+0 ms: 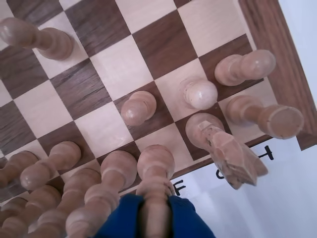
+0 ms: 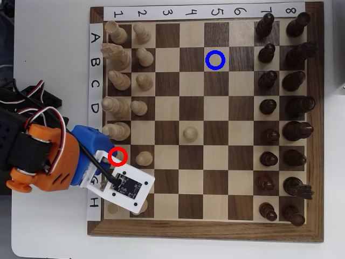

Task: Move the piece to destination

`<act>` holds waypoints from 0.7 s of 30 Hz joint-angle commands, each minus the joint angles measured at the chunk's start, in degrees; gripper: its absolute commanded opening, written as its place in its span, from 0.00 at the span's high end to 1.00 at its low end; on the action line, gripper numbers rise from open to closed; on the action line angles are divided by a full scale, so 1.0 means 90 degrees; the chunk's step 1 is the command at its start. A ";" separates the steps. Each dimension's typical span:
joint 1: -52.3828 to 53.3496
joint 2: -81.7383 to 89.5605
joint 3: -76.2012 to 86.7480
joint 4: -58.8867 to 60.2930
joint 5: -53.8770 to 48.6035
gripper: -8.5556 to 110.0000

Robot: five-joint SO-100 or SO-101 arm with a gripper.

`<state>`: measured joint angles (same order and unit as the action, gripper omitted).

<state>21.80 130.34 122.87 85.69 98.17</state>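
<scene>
In the wrist view the piece (image 1: 156,166), a slim light tan chessman, stands upright at the near edge of the board. My gripper (image 1: 156,208) has its blue fingers (image 1: 126,213) pressed against both sides of its upper body, shut on it. The overhead view shows my gripper (image 2: 115,160) at the board's left edge, over the square marked by a red ring (image 2: 117,157); the piece itself is mostly hidden there. The destination, a thick blue ring (image 2: 215,60) on a pale square, lies far off toward the upper middle of the board with nothing on it.
Tan pieces crowd both sides of the held piece: a knight (image 1: 233,158), pawns (image 1: 138,108) and taller men (image 1: 101,193). One pale pawn (image 2: 190,133) stands advanced mid-board, another (image 2: 144,158) just right of the red ring. Dark pieces (image 2: 268,80) line the right side.
</scene>
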 commanded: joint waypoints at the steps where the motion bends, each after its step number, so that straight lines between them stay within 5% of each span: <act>1: 0.0049 0.0010 -0.1826 0.0439 -0.0117 0.93; 21: -0.0020 0.0127 -0.3643 0.1211 -0.0732 0.93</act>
<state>21.80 128.76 104.85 95.19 94.39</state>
